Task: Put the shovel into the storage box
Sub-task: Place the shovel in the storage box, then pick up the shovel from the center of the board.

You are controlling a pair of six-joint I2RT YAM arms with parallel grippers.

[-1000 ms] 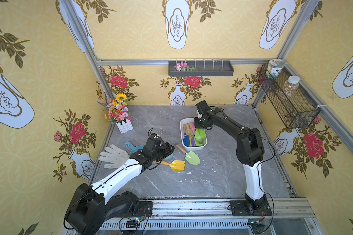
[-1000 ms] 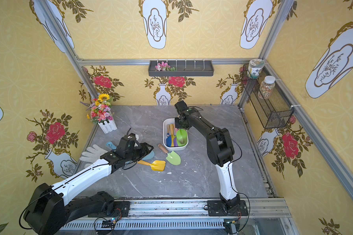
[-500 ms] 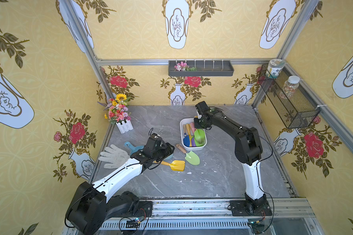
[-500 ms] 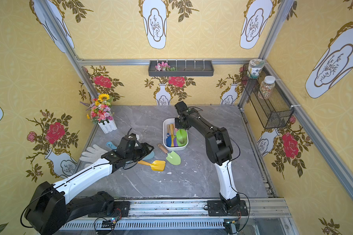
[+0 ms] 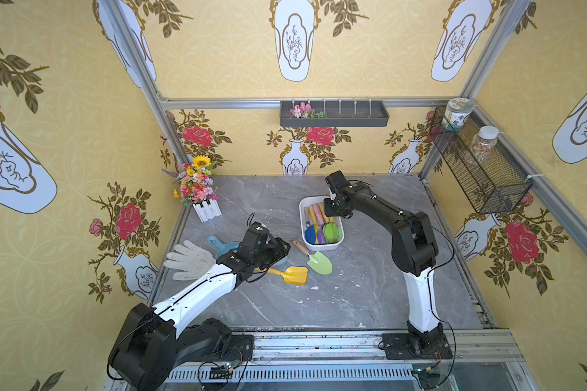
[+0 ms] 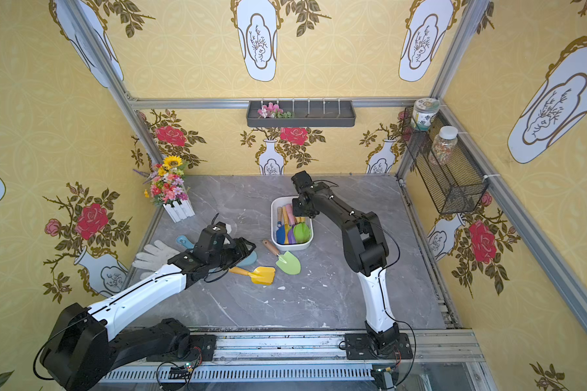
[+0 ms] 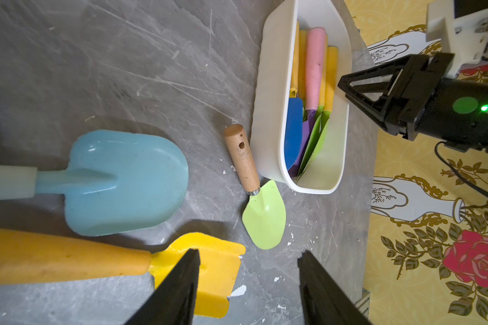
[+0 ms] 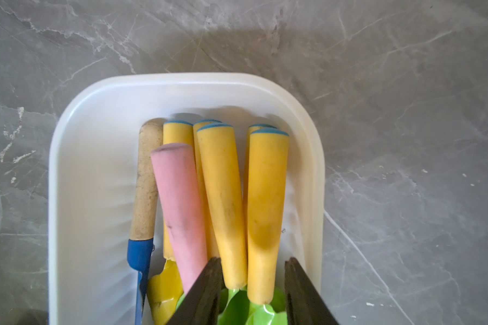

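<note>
Closest to me, low in the frame, the left gripper (image 7: 248, 253) hovers over the grey table (image 5: 353, 298) with its jaws spread and nothing between them, one fingertip above the blade of the yellow shovel (image 5: 294, 275). That shovel lies flat with its orange handle running under the arm. I'd take the green one beside it for the next one to go. The yellow one looks light and stiff. The glossy painted blade is thin and flush with the table, so I'd expect it to be slippery and hard to get under. The fat, matte handle looks like the place to pinch, close to the neck so the blade doesn't swing.

Just left of it is a pale blue shovel (image 7: 124, 180), partly under the wrist in both top views. A white work glove (image 5: 190, 259) lies further left. Right of the yellow one lies a green shovel with a wooden handle (image 5: 314, 260), its handle end nearly against the storage box (image 5: 301, 220).

The box sits mid-frame. It is a white, low-walled tub already packed with shovels lying lengthwise, blades toward me. The right gripper (image 8: 253, 260) hangs over its far end. Its jaws stand apart on either side of the yellow handle of a green-bladed shovel (image 5: 331, 233) resting inside, not clenched on it as far as I can see.

Beyond, at the upper left of the table, there is a flower pot (image 5: 199, 189). A dark tray (image 5: 334, 118) hangs on the back wall and a mesh basket (image 5: 482, 169) on the right one.
</note>
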